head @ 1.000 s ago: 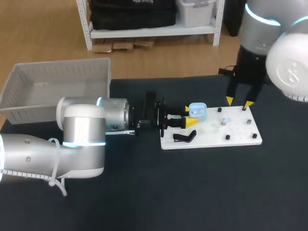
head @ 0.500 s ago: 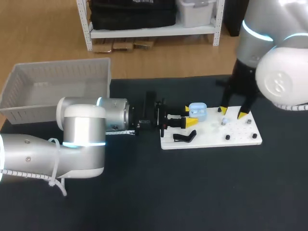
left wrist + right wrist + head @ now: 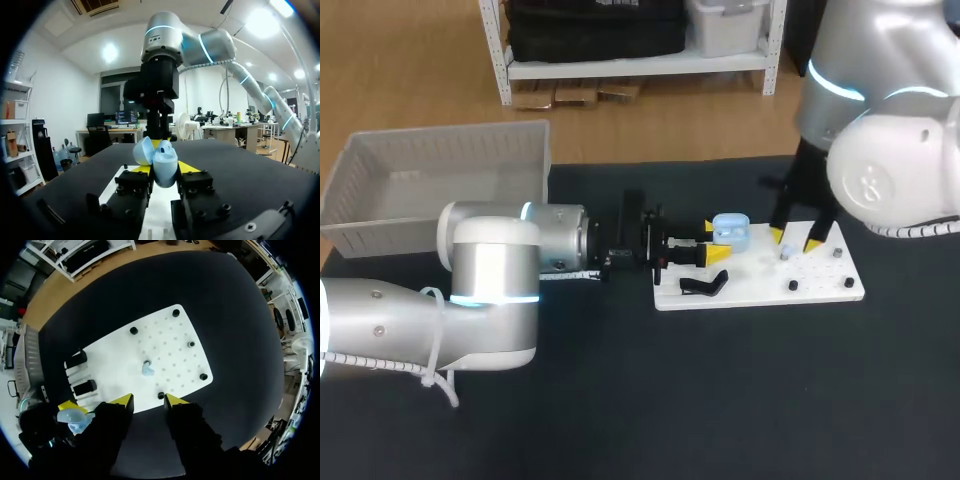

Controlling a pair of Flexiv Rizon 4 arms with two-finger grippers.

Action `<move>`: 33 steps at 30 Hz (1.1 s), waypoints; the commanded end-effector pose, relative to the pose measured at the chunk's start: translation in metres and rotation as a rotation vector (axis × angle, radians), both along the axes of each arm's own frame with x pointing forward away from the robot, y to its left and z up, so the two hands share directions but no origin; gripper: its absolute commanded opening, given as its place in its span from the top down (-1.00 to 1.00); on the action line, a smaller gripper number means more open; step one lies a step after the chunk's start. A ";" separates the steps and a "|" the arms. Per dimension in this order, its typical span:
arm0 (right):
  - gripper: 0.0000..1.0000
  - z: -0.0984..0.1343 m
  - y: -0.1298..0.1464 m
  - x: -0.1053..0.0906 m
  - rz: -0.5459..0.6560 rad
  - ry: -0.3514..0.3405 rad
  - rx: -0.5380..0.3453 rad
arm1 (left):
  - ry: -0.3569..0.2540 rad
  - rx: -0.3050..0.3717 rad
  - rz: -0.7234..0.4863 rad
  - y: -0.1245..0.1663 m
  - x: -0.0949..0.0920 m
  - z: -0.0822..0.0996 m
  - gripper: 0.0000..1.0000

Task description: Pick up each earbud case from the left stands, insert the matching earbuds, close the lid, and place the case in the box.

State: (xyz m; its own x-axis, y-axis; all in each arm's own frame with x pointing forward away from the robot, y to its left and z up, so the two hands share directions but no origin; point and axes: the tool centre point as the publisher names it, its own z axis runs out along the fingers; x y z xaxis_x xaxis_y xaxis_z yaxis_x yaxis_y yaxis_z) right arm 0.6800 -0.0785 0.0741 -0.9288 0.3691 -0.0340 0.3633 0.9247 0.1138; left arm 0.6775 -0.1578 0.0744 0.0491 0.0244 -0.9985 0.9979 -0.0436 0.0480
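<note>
Gripping from two sides, my left end effector (image 3: pixel 164 168) has its yellow tips clamped on the pale blue earbud case (image 3: pixel 160 160), which it holds with the lid swung open, just above the near end of the white board (image 3: pixel 760 285). The case looks like hard, smooth plastic. I judge it light and stiff but slick, so the hold across its lower shell is the right one; squeezing the lid or its hinge would risk twisting it. Beside the case on the board lies a black stand (image 3: pixel 703 285), with nothing on it as far as I can see.

Further along the board, one small pale earbud (image 3: pixel 147 369) sits near the middle among the rows of holes, with black pegs spaced around it. It is tiny, rounded and surely very light, likely to skid or pop out of a pinch, so I would take it by its two broader sides, squarely and gently. My right end effector (image 3: pixel 148 401) hangs over the board's edge close to that earbud, fingers a modest way apart and empty.

Farthest off, well apart from the board on the dark worktop (image 3: pixel 720 400), stands the grey box (image 3: pixel 430 170).
</note>
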 end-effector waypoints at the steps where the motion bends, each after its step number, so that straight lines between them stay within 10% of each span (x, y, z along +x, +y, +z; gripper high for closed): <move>1: 0.23 -0.007 0.001 0.004 -0.013 -0.002 0.003 | 0.000 -0.001 -0.001 0.000 0.001 -0.001 1.00; 33: 0.32 -0.033 -0.001 0.022 -0.100 -0.025 0.049 | 0.000 -0.001 -0.001 0.000 0.001 -0.001 1.00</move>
